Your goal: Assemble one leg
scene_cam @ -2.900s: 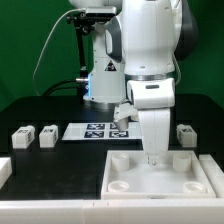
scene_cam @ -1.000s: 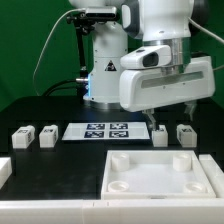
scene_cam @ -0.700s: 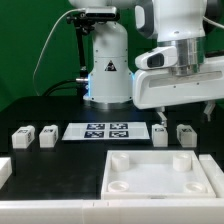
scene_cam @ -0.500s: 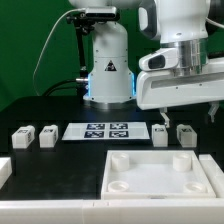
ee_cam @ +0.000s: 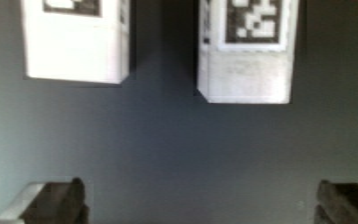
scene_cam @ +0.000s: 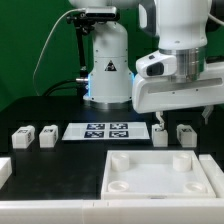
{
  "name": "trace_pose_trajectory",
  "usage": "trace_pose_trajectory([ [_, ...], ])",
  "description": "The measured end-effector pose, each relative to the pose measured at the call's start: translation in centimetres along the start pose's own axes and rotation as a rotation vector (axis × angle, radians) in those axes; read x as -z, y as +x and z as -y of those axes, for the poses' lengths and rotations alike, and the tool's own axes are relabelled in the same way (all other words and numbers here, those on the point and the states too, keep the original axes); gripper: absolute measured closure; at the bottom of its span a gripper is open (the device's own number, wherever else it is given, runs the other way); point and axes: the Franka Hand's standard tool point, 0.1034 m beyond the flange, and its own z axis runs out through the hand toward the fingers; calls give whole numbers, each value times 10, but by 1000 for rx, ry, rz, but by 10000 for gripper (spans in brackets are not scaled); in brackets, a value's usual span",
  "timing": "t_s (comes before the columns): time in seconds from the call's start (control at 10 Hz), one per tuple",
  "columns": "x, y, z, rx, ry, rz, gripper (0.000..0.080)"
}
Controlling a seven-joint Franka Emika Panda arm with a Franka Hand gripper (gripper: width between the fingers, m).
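Four small white legs lie on the black table. Two are at the exterior view's left [scene_cam: 22, 137] [scene_cam: 46, 136] and two at its right [scene_cam: 160, 134] [scene_cam: 185, 133]. My gripper [scene_cam: 181, 116] hangs open and empty just above the right pair. In the wrist view both of these legs [ee_cam: 73, 40] [ee_cam: 247, 50] lie side by side with their tags showing, ahead of the open gripper [ee_cam: 202, 200]. Its dark fingertips [ee_cam: 51, 200] stand wide apart with only bare table between them.
The large white square piece with round corner sockets [scene_cam: 160, 172] lies at the front. The marker board [scene_cam: 100, 130] lies in the middle, between the leg pairs. A white part [scene_cam: 4, 170] shows at the left edge. The robot base [scene_cam: 105, 70] stands behind.
The gripper rose from the large white piece, moved back and to the exterior view's right, and now hovers over the right pair of legs. The legs have not moved.
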Motion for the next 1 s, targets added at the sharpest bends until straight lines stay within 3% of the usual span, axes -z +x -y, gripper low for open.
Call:
trace_pose_trajectory([
  [0.1,-3,-9,6,8,-7,126,151],
  [0.4,-7,-12,14,8,-13,409,151],
  [0.7,-24,-26,18,14,-19,713,151],
  [1.0,-41,-30,22,10,-23,733,151],
])
